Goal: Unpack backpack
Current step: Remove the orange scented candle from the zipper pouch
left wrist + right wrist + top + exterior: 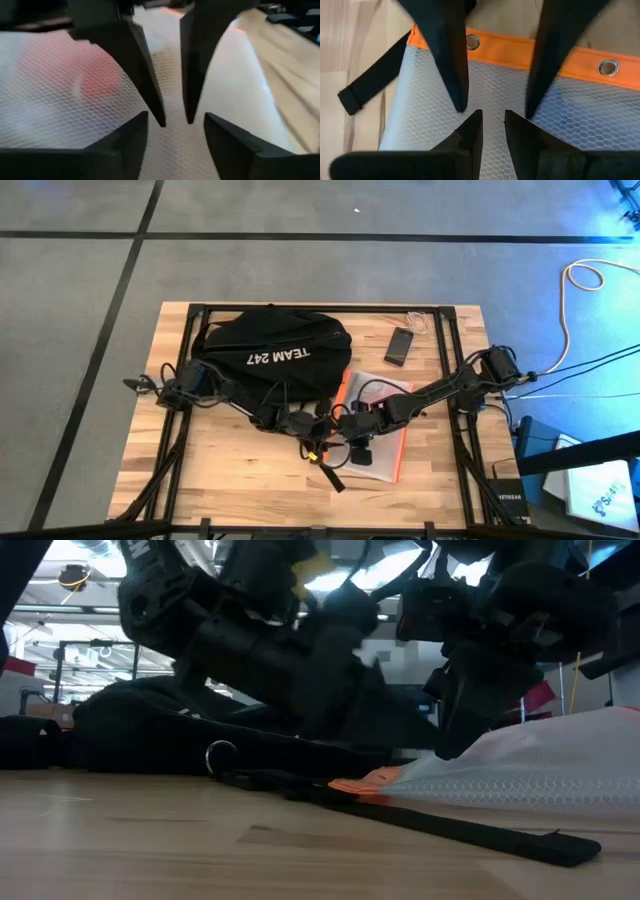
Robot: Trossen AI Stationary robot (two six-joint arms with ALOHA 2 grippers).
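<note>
Left gripper [322,423] and right gripper [352,426] meet nose to nose at the table's middle, both low over a mesh pouch [385,442]. In the left wrist view the left fingers [227,145] stand apart with a gap between the tips and nothing between them; the other arm's two dark fingers point toward them from the far side. In the right wrist view the right fingers [470,131] stand narrow, a thin slit between the tips, directly above the mesh; whether they pinch it cannot be told.

Backpack [275,355]: black soft fabric, a rounded, slumped dome lying flat on the far-left part of the table [225,465], its long axis running left to right. White lettering "TEAM 247" reads upside down in the high view. A flat black webbing strap [367,82] trails toward the near edge beside the pouch, and a metal ring [221,755] shows in the low view.

Pouch: flat, rectangular, translucent white honeycomb mesh, orange border [590,65] with metal eyelets [608,67], lying just right of the backpack.

Phone [400,345]: small, flat, dark, on bare light wood planks to the backpack's right.
</note>
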